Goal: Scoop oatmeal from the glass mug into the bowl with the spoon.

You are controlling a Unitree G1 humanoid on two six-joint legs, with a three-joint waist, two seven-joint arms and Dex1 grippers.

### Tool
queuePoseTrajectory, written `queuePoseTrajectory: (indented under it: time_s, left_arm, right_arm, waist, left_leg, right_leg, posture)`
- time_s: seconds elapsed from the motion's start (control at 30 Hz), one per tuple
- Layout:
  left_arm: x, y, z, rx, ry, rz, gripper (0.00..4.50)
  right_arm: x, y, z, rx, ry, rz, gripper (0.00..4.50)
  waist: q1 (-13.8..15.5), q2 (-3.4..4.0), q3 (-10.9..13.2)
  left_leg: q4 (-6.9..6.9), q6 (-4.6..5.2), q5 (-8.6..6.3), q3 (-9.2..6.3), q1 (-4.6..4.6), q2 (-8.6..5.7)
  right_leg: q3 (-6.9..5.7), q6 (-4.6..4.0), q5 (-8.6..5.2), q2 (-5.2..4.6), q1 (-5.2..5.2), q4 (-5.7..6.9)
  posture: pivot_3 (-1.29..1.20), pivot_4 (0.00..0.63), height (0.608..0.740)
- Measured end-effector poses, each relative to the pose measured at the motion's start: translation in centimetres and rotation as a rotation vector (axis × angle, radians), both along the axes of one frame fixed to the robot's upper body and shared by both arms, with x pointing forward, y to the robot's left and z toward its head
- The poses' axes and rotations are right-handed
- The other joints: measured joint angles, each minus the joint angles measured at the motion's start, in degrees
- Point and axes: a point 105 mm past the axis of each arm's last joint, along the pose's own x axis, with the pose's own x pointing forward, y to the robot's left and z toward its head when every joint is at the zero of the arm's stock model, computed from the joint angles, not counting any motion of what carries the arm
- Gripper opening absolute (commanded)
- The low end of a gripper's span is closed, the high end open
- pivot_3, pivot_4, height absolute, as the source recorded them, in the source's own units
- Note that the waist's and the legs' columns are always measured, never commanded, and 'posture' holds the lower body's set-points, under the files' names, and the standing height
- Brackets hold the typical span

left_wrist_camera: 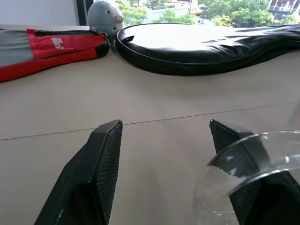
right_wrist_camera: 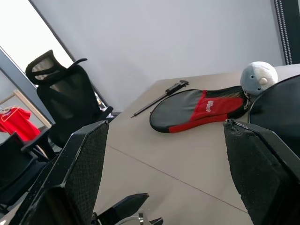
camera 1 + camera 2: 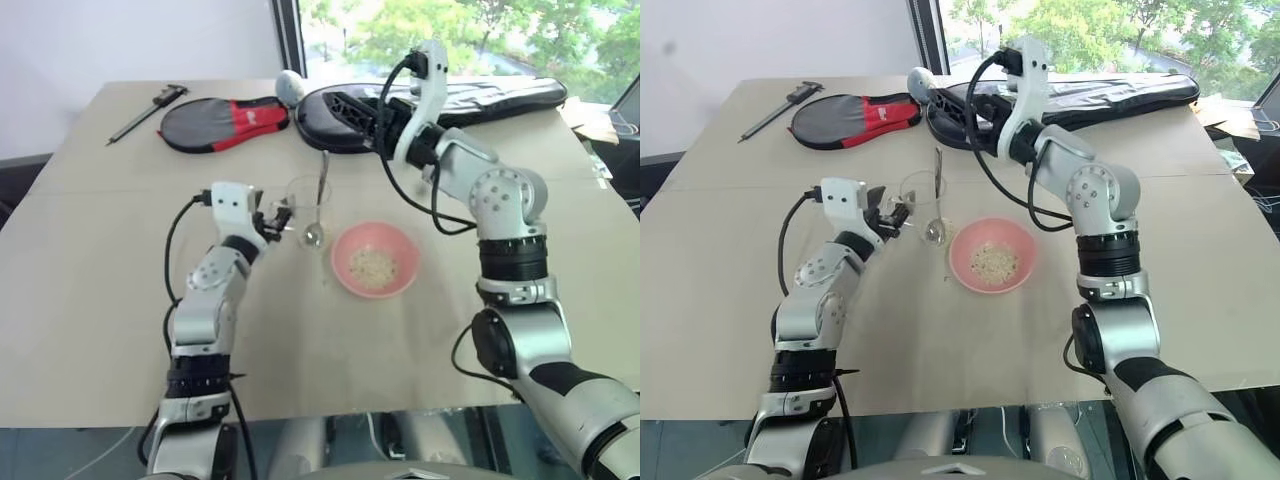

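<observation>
Along the top of the surface (image 3: 90, 300), a black-and-red case (image 3: 222, 122) is seen upper left, with a caliper (image 3: 148, 112) at its far left, a small grey plush ball (image 3: 289, 87) beside it, and a long black case (image 3: 440, 103) stretching to the upper right. White lettering on the red case is too small to be read. An office chair (image 2: 65, 101) is seen in the right wrist view.

The left hand (image 3: 274, 222) is held open left of centre, with nothing gripped; the mug (image 3: 308, 207) stands just beside its right finger (image 1: 243, 154). The right hand (image 3: 352, 112) is raised above the black case, fingers spread wide and empty.

The spoon (image 3: 318, 205) stands in the mug, handle upward. The bowl (image 3: 375, 260) sits just right of the mug, with oatmeal (image 3: 372, 266) inside.
</observation>
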Motion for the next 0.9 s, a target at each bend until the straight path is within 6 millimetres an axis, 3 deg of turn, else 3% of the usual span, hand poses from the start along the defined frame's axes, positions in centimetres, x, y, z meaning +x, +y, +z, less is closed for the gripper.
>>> queuePoseTrajectory:
  time_s: [0.23, 0.37, 0.5, 0.67, 0.8, 0.87, 0.9]
  left_arm:
    - [-2.2, 0.7, 1.1, 0.006, -0.019, -0.002, 3.16]
    - [-4.2, 0.8, 0.5, 0.023, -0.003, -0.030, 3.16]
    - [-6.8, 1.8, -0.9, 0.089, 0.052, -0.029, 3.16]
    - [-10.5, 1.8, -2.6, 0.147, 0.118, -0.057, 3.16]
    - [-13.2, 1.9, -4.8, 0.150, 0.204, -0.068, 3.16]
    - [-14.7, 1.9, -6.1, 0.143, 0.249, -0.073, 3.72]
    - [-15.6, 1.9, -6.8, 0.131, 0.275, -0.077, 4.14]
  right_arm:
    - [-0.7, -2.3, 0.0, 0.011, -0.001, -0.030, 3.94]
    - [-2.3, -4.2, -1.0, 0.027, -0.024, -0.027, 3.94]
    - [-3.8, -8.6, -4.8, -0.110, -0.070, -0.091, 3.94]
    - [-7.6, -12.8, -11.2, -0.342, -0.050, -0.044, 3.94]
    - [-9.9, -14.7, -14.8, -0.394, 0.012, -0.026, 3.94]
    - [-11.5, -15.5, -16.7, -0.429, 0.036, -0.004, 4.49]
    - [-12.3, -16.0, -17.6, -0.452, 0.047, -0.005, 4.50]
  waist:
    - [0.0, 0.01, 0.0]
    - [0.2, 0.01, 0.0]
    - [0.4, 0.01, 0.0]
    - [0.3, 0.04, 0.0]
    - [0.2, 0.09, 0.0]
    - [0.3, 0.13, 0.1]
    - [0.3, 0.13, 0.1]
  left_leg:
    - [-0.01, 0.00, 0.00, 0.00, 0.02, 0.00]
    - [-0.05, 0.02, -0.02, -0.01, -0.02, 0.00]
    - [-0.12, 0.09, -0.06, -0.04, -0.02, 0.00]
    - [-0.26, 0.31, -0.18, -0.08, 0.10, 0.00]
    - [-0.27, 0.34, -0.21, -0.14, 0.48, 0.02]
    - [-0.50, 0.39, -0.24, -0.14, 1.16, 0.02]
    - [-0.58, 0.39, -0.25, -0.14, 1.35, 0.01]
  right_leg:
    - [0.01, 0.00, 0.00, 0.00, 0.00, 0.01]
    - [0.01, 0.00, 0.00, 0.00, 0.02, -0.08]
    - [-0.02, 0.01, 0.00, -0.02, 0.12, -0.36]
    - [-0.03, 0.01, 0.01, -0.02, 0.27, -0.60]
    - [-0.07, 0.01, 0.00, -0.01, 0.64, -0.62]
    - [-0.06, 0.00, -0.01, -0.02, 1.34, -0.91]
    - [-0.06, 0.00, -0.01, -0.03, 1.52, -1.00]
  posture:
    - [0.00, 0.150, 0.740]
    - [0.00, 0.150, 0.740]
    - [0.00, 0.150, 0.740]
    - [0.00, 0.150, 0.740]
    - [0.00, 0.150, 0.740]
    - [0.00, 0.150, 0.740]
    - [0.00, 0.150, 0.740]
